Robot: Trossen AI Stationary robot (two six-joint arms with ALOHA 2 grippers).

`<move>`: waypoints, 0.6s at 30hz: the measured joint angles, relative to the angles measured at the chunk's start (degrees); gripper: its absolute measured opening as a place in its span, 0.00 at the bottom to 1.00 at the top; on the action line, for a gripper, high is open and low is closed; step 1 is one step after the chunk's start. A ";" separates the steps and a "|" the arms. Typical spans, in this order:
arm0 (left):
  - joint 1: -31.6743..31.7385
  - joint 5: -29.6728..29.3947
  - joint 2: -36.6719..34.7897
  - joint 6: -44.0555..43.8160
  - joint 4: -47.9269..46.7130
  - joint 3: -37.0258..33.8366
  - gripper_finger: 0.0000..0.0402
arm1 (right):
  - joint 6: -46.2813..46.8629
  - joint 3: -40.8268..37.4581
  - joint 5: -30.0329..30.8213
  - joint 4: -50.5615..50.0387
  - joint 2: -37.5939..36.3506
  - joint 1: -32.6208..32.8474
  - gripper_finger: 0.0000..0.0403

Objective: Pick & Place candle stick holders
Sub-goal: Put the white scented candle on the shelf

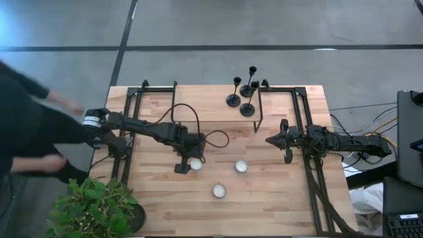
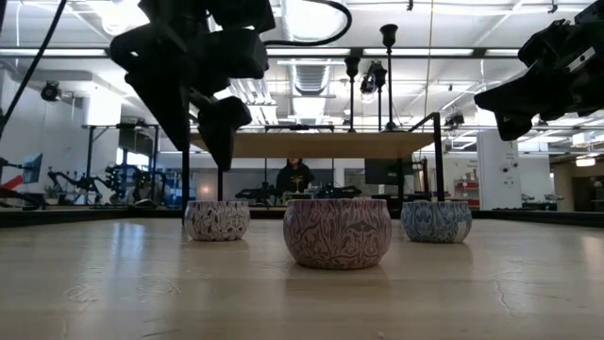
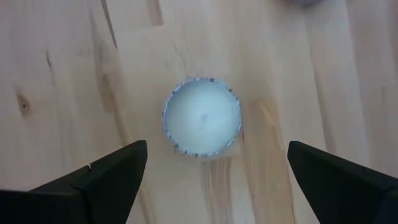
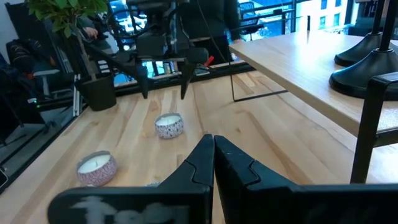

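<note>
Person (image 1: 26,132) at the far left edge of the high view, just beside the left arm's base, potted plant (image 1: 96,208) at the table's near-left corner. Left gripper (image 1: 187,164) hangs over the left-centre of the table (image 1: 277,211), jaws wide and empty, pointing straight down at a patterned tin candle (image 3: 202,116) that sits between the two fingers (image 3: 106,177) in the left wrist view, not touched, clear wood on both sides. Low view shows the gripper above that tin, apart from it. Next along, the front candle (image 1: 219,191) near the table's near edge, then a third candle (image 1: 241,166) toward the middle-right; all three upright, well apart from one another. The candle stick holders (image 1: 243,92) are three black metal pieces grouped close together on the raised shelf (image 1: 209,105) at the back, right of centre, upright, well away from either gripper; no gripper is on them yet. Handling, as a guess: rigid metal, light to moderate, top-heavy feel because of the thin stem over a flat round base, so tippy if nudged sideways; smooth finish could slip. Best hold looks like the stem low down, jaws square across it, or the cup rim from above; lift straight up to spare the neighbours. Right gripper (image 1: 276,140) waits at the right of the table just in front of the shelf, jaws pressed fully together, holding nothing.
</note>
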 joint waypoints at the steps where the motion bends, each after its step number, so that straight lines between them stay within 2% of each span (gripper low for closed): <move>1: -0.16 0.00 0.15 -0.46 0.41 -0.01 0.98 | 0.00 0.00 0.00 -0.03 -0.01 0.02 0.02; 18: -1.12 -1.87 4.60 -3.63 4.93 -0.07 0.98 | 0.00 0.00 -0.02 -0.01 0.01 0.02 0.02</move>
